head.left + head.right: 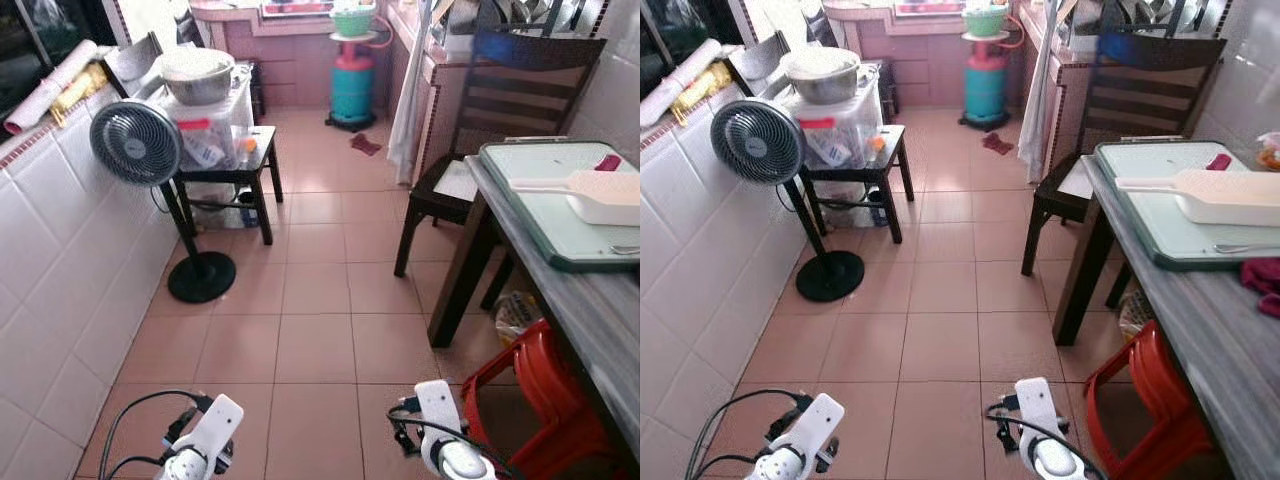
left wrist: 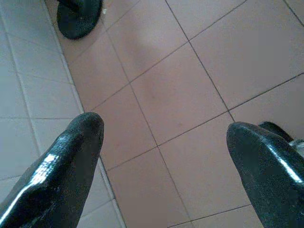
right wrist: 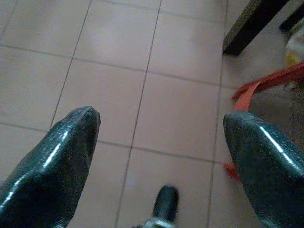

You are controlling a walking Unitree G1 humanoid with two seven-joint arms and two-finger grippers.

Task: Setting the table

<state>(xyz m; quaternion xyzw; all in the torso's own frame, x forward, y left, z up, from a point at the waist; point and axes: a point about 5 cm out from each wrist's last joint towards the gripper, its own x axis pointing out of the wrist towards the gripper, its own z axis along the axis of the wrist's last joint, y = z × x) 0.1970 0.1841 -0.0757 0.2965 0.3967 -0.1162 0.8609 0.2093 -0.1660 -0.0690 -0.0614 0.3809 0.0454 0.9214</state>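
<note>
A grey table (image 1: 1200,330) stands along the robot's right, and the rest is placed from it. On its top lies a pale green tray (image 1: 1140,195) holding a white flat scoop-like dish (image 1: 1225,200) with its long handle pointing away from the wall, a small dark red thing (image 1: 1218,161) at the tray's far edge, and the tip of a metal utensil (image 1: 1240,247) at the near edge. A red cloth (image 1: 1262,278) lies on the table just beside the tray's near corner. A dark wooden chair (image 1: 500,110) is pushed against the table's far end, and a red plastic stool (image 1: 530,400) sits tucked under its near end.

Across the tiled floor (image 1: 310,300) from the table, another dark chair carries a clear plastic box (image 1: 210,135) with packets inside; a metal bowl (image 1: 197,78) rests on top. A standing fan (image 1: 137,145) stands just beside it.

Both arms hang low over the floor, well apart from the table. The left gripper (image 2: 164,135) and right gripper (image 3: 161,128) each have fingers spread wide, grasping nothing.
</note>
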